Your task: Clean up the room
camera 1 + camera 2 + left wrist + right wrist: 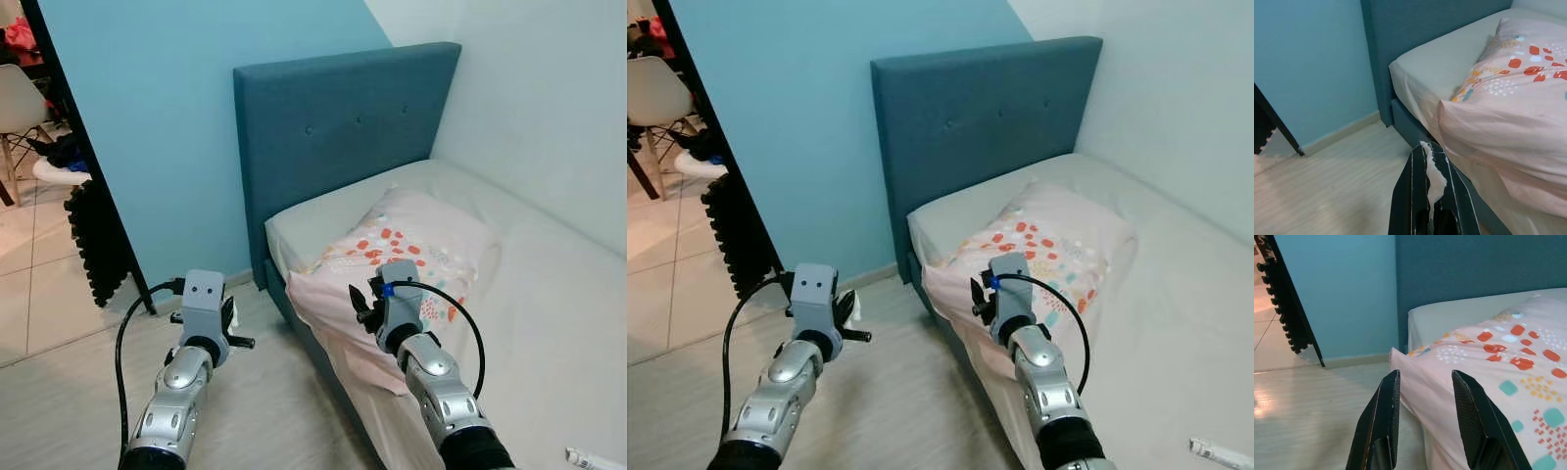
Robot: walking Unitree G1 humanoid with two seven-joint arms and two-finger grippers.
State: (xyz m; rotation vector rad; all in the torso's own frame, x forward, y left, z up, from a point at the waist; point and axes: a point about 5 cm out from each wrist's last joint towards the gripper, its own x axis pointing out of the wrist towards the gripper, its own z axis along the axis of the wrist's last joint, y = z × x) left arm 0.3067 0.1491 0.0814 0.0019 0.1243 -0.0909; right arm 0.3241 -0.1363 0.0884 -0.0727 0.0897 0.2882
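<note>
My left gripper (1429, 151) hovers over the floor beside the bed, shut on a scrap of white tissue (1436, 178) that sticks out between its black fingers. My right gripper (1426, 378) is open and empty, held just in front of a pink pillow (421, 245) printed with red, orange and teal marks. The pillow lies at the head of the bed (558, 304), and its near corner hangs over the mattress edge. In the left eye view both grippers (230, 318) (364, 302) are raised at about the same height.
A teal headboard (333, 137) stands against the blue wall. A black foam mat (98, 245) leans at the doorway on the left, with a white chair (20, 103) beyond. A small white tube (593, 458) lies on the mattress at the near right. Pale floor runs beside the bed.
</note>
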